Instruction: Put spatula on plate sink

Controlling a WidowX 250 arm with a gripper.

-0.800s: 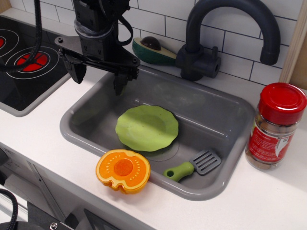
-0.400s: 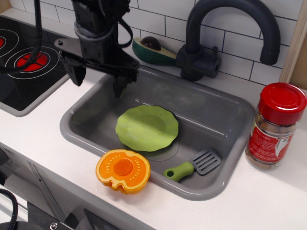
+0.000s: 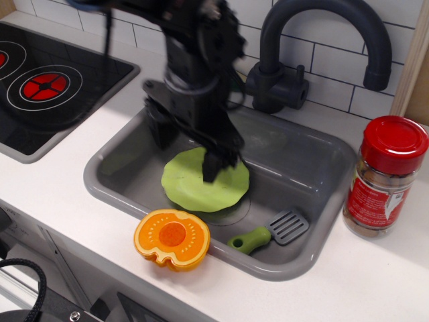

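The spatula (image 3: 268,233) lies in the grey sink (image 3: 305,157) at its front right, green handle pointing left, grey slotted head to the right. The light green scalloped plate (image 3: 201,186) lies on the sink floor, left of centre, partly hidden by my arm. My gripper (image 3: 184,149) is open and empty, blurred by motion, hanging over the plate's back edge. One finger (image 3: 212,164) points down over the plate; the other finger (image 3: 158,131) is over the sink's left part. The spatula is about a hand's width to the gripper's front right.
An orange pumpkin-slice toy (image 3: 171,238) sits on the sink's front rim. A red-lidded spice jar (image 3: 385,178) stands on the counter at the right. A dark faucet (image 3: 315,47) rises behind the sink. A toy stove (image 3: 47,87) lies at the left.
My gripper has swung right and forward, from above the sink's back left corner to over the plate. The avocado toy behind is now hidden by the arm. The spatula and plate have not moved.
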